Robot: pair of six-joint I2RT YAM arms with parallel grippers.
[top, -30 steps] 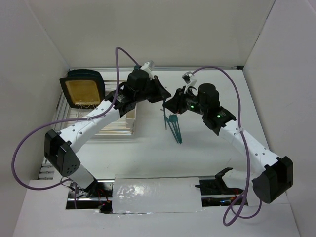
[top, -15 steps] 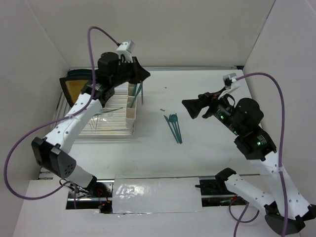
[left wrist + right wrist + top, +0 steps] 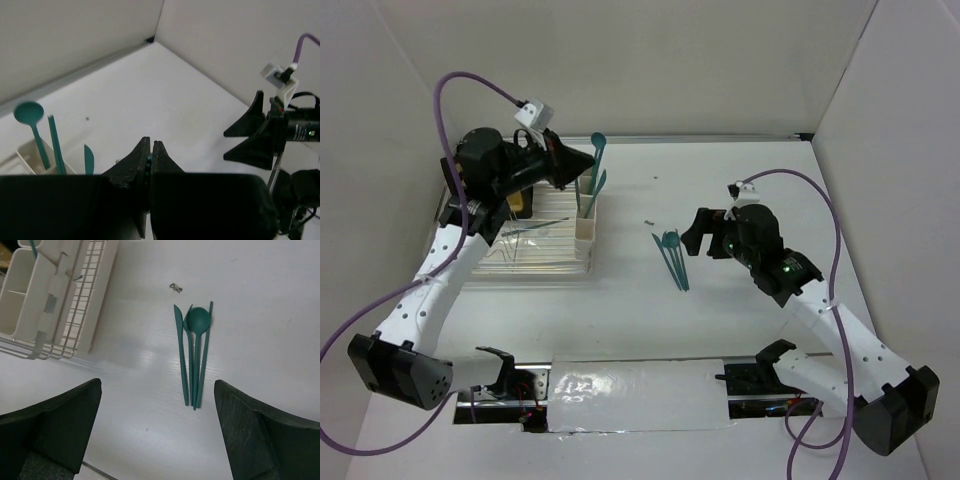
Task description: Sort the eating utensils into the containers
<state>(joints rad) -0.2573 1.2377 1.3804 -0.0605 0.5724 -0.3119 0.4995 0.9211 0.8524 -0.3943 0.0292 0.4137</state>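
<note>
Loose utensils (image 3: 192, 355) lie flat and touching on the table (image 3: 275, 315) under the wide-open right gripper (image 3: 157, 382), others stand in the cups (image 3: 585, 215) by the left gripper (image 3: 151, 145), whose jaws are pressed together on a thin teal-green utensil; they look light, stiff, thin and slippery, so best pinched singly across a handle.

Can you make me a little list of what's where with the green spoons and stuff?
Cups: cream-white rectangular plastic containers at the wire dish rack's edge
Standing in cups: teal-green spoon and two more pieces
Lying on table: bundle of teal-green plastic utensils, side by side
Left gripper: jaws shut, near the cups
Right gripper: jaws open, above the bundle
</note>
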